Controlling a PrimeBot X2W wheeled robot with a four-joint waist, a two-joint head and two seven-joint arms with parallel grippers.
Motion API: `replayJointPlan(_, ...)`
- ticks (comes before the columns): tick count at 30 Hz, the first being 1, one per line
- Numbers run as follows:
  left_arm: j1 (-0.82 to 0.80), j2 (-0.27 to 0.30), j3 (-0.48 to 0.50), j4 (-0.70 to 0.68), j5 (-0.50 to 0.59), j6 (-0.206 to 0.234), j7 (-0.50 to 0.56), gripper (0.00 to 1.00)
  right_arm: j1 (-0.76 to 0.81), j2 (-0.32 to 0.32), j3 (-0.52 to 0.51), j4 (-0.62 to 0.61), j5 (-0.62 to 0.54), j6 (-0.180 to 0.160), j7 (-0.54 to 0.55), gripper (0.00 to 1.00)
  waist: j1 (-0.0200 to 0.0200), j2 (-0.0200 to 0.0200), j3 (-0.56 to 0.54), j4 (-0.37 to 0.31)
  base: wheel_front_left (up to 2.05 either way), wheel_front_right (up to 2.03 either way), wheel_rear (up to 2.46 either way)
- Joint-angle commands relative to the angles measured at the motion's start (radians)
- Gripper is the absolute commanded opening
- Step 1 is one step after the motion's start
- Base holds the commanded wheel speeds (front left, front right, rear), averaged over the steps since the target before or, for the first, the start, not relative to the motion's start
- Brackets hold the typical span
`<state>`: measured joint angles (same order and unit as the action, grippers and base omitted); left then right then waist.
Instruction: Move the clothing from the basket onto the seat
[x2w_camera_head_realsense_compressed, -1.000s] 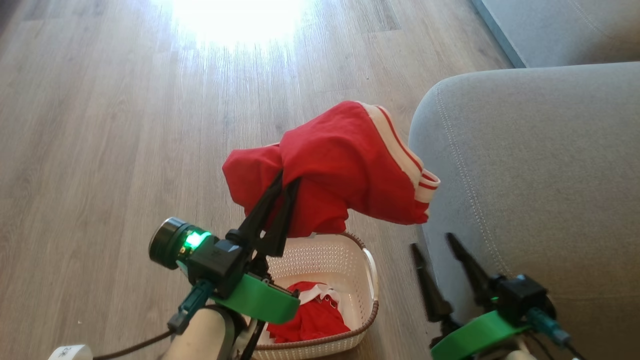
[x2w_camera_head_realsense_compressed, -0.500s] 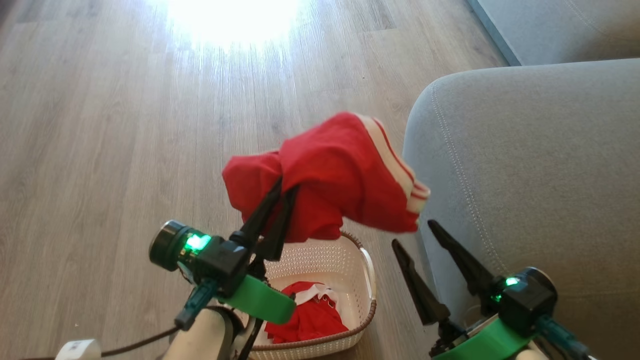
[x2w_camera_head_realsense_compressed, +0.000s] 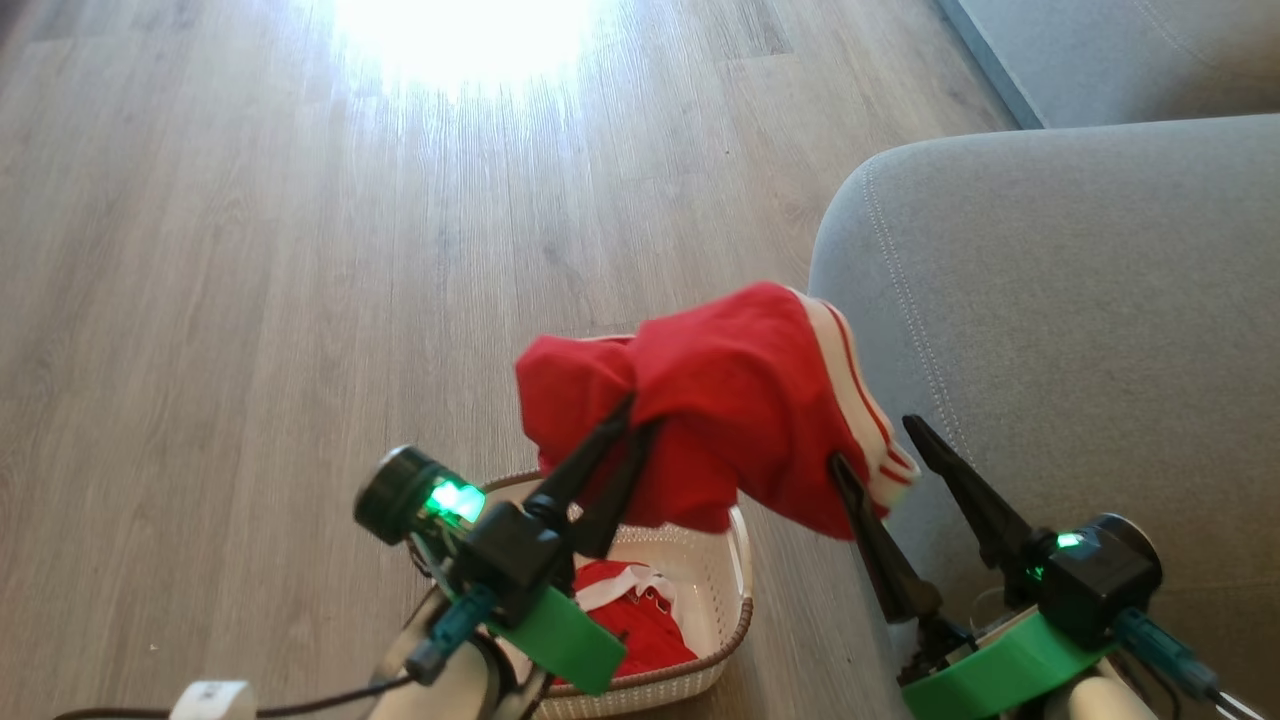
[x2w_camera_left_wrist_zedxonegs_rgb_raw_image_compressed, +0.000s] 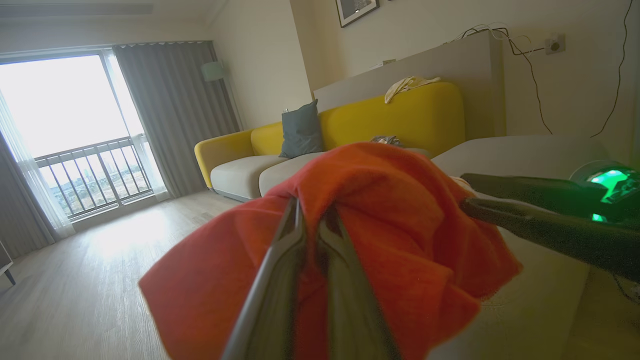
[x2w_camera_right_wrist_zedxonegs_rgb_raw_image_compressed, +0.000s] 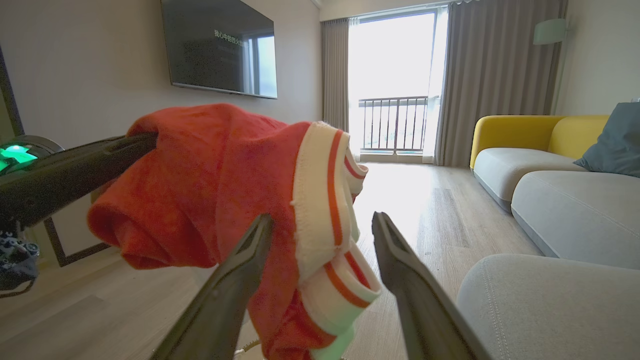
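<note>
One red garment (x2w_camera_head_realsense_compressed: 740, 400) hangs bunched in the air above the far side of the basket (x2w_camera_head_realsense_compressed: 725, 575), just left of the seat (x2w_camera_head_realsense_compressed: 1080, 330) and not resting on it. Its white band with red stripes faces the seat's rounded corner and droops at the garment's lower right. The left pincer (x2w_camera_head_realsense_compressed: 640, 415) has hold of this garment: its two dark fingers are pressed nearly together with a fold of red cloth pinched between them, which the left wrist view shows close up. The right pincer (x2w_camera_head_realsense_compressed: 872, 440) stands spread wide and grips nothing. In the right wrist view the striped band hangs in the gap between its fingers, and one finger crosses in front of the red cloth; whether either finger touches the fabric cannot be told. The second red garment (x2w_camera_head_realsense_compressed: 650, 620) lies crumpled in the bottom of the basket, with white trim showing on top. The basket sits on the wooden floor (x2w_camera_head_realsense_compressed: 250, 250), close beside the seat's edge. Sunlight glares off the floorboards farther away
</note>
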<state>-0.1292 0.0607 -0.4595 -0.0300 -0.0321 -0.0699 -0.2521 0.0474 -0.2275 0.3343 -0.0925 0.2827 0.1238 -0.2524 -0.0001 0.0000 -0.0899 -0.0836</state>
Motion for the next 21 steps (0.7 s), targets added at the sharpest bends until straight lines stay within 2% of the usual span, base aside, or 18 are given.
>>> replayJointPlan(1,-0.043,0.005,0.02,-0.041,0.008,-0.011,-0.01,0.0,-0.051,-0.021,0.017,-0.02,0.012,0.007,-0.009,1.0,0.0001,0.0,0.0,0.001,0.0,0.0,0.0)
replayJointPlan(6,-0.043,0.01,-0.024,-0.049,0.008,-0.031,-0.01,0.0,-0.071,-0.057,0.064,0.006,0.043,0.007,-0.009,1.0,0.0001,0.0,0.001,0.004,0.0,0.0,0.0)
replayJointPlan(13,-0.054,0.029,-0.117,-0.041,0.004,-0.052,-0.01,0.0,-0.151,-0.134,0.223,0.035,0.124,0.007,-0.009,1.0,0.0001,0.0,0.001,0.016,0.0,0.0,0.0)
replayJointPlan(21,-0.057,0.042,-0.193,-0.001,-0.019,-0.058,-0.01,0.0,-0.211,-0.131,0.286,0.038,0.148,0.007,-0.009,1.0,0.0001,0.0,0.004,0.03,0.0,0.0,0.0)
